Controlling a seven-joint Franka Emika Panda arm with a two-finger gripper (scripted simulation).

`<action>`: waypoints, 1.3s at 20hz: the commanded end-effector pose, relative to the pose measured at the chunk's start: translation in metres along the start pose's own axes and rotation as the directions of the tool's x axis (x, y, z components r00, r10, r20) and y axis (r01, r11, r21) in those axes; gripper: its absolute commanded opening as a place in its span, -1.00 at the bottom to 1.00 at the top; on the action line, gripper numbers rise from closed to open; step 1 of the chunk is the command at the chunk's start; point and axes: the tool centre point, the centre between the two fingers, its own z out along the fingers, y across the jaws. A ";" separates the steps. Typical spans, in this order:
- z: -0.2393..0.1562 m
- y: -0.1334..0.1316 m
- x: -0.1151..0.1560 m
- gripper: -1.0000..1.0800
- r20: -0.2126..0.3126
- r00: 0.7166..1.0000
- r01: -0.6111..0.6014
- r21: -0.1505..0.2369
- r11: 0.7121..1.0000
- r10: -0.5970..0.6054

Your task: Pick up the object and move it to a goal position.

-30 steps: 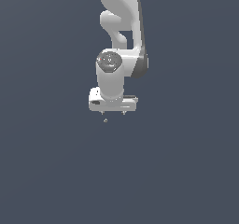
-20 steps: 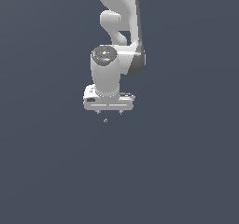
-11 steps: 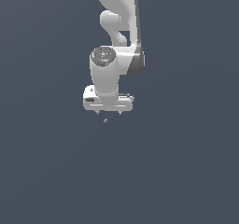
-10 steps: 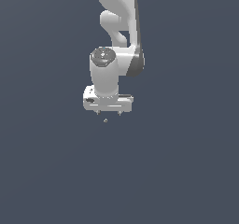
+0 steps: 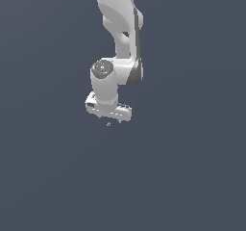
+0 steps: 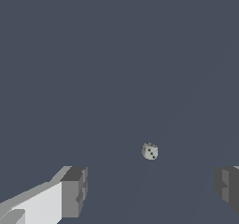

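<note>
The object [image 5: 108,124] is a tiny pale grey-white speck in the exterior view, lying on the flat dark slate-grey ground just below the pincer [image 5: 108,117] and clear of it. In the wrist view the object [image 6: 150,151] reads better — a small, off-white cube with rounded corners and a few dark dots on its faces, much like a die. It sits alone on the plain grey surface, touched by nothing.

The pincer is spread wide and has hold of nothing. In the wrist view its two grey fingertips stand well apart, one [image 6: 74,192] at the end of a white finger body and the other [image 6: 228,185] cut off by the frame edge, and the gap between them is many times the width of the cube. The cube shows beyond the tips, in line with the gap and nearer its middle than either finger. No part of either finger meets it.

In the exterior view the white arm [image 5: 120,30] comes down from the top edge, bends at a rounded joint, and ends in the wrist and the broad white pincer body, which points downward at the ground. The short finger tips under that body are too small there to judge their spacing — the wrist view settles it.
</note>
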 end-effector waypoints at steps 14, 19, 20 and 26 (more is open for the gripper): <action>0.040 0.020 -0.015 0.92 -0.013 0.979 -0.201 0.006 0.980 0.201; 0.048 0.020 -0.015 0.92 -0.013 0.979 -0.202 0.006 0.979 0.202; 0.052 0.020 -0.016 0.92 -0.013 0.979 -0.203 0.006 0.979 0.203; 0.081 0.020 -0.016 0.92 -0.014 0.978 -0.206 0.006 0.979 0.206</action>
